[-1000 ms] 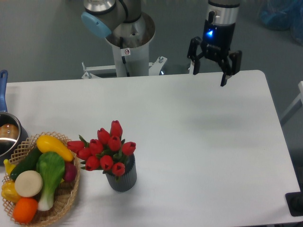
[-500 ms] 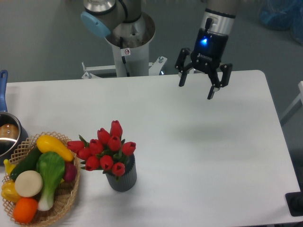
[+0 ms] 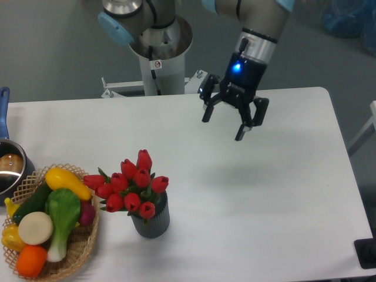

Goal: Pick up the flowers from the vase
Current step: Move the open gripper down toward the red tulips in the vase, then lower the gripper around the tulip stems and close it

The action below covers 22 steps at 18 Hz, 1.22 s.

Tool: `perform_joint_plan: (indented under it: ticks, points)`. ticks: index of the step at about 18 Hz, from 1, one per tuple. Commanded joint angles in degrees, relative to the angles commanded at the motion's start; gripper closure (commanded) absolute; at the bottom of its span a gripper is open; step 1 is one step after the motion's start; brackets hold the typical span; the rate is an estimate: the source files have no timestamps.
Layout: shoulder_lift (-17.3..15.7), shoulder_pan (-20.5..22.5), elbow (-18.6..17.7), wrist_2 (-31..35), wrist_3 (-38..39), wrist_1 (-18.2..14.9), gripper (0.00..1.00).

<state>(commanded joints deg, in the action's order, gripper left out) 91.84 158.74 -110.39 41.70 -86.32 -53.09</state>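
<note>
Red tulips [image 3: 130, 184] stand in the ribbed grey vase [image 3: 152, 221] on the worktop [image 3: 264, 194], beside a wicker basket [image 3: 79, 249] of toy vegetables. The end effector [image 3: 223, 126] hangs released, well apart.

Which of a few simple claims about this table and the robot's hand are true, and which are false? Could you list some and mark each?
1. The flowers stand in the vase. True.
2. The hand is closed around the flowers. False: it is open, empty and up in the air, well to the right of and behind them.
3. A wicker basket of toy vegetables sits left of the vase. True.
4. The vase has tipped over. False: it stands upright on the table.
5. The flowers are yellow. False: the buds are red, with green leaves.
6. A pot shows at the left edge. True.
</note>
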Motion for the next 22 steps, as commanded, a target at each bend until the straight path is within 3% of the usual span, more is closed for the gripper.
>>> perform_joint_plan:
  ticks: [2, 11, 15, 22]
  points:
    - [0.6, -0.2, -0.7, -4.9, 0.4, 0.1, 0.00]
    - [5.1, -5.4, -1.1, -7.1, 0.7, 0.1, 0.00]
    - [5.8, -5.5, -1.1, -11.4, 7.2, 0.2, 0.00]
    - [8.9, -6.8, -0.2, -13.8, 7.7, 0.5, 0.00]
